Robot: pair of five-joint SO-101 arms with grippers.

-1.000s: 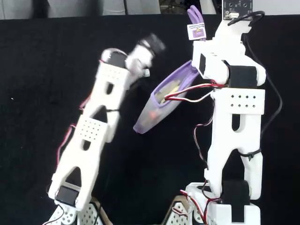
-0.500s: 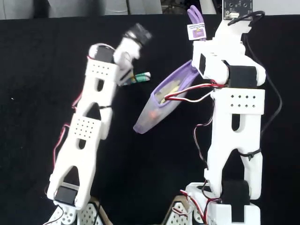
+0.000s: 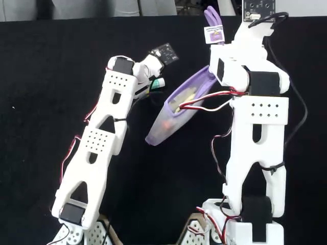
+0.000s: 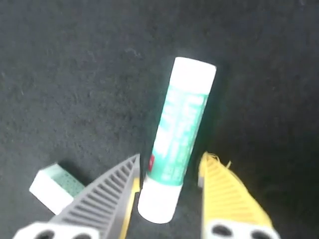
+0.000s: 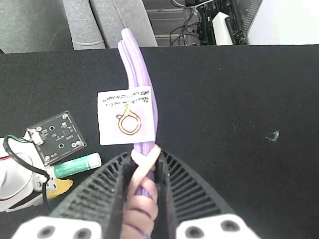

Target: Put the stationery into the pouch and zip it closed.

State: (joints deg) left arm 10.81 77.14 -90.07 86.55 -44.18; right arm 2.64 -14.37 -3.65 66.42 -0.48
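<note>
Closing on the glue stick (image 4: 182, 124) near one of its ends, the left gripper (image 4: 169, 164) has its fingers still partly open around the tube, and most of the tube sticks out past their tips. In the high view the stick is near the open mouth of the purple pouch (image 3: 179, 107), but apart from it. The right gripper (image 5: 144, 159) has its fingers pressed tight on one end of the pouch, so the pouch hangs tilted over the desk (image 3: 51, 61). A yellowish thing (image 3: 185, 97) lies inside it. A small green and white block (image 4: 50, 186), perhaps an eraser, lies on the desk.

I think the risk is in the off-centre grip: if the free end touches the pouch's rim, the stick may turn or slip out. Also the pouch is held at one end only, so a push could swing it aside and the stick would fall beside it.
</note>
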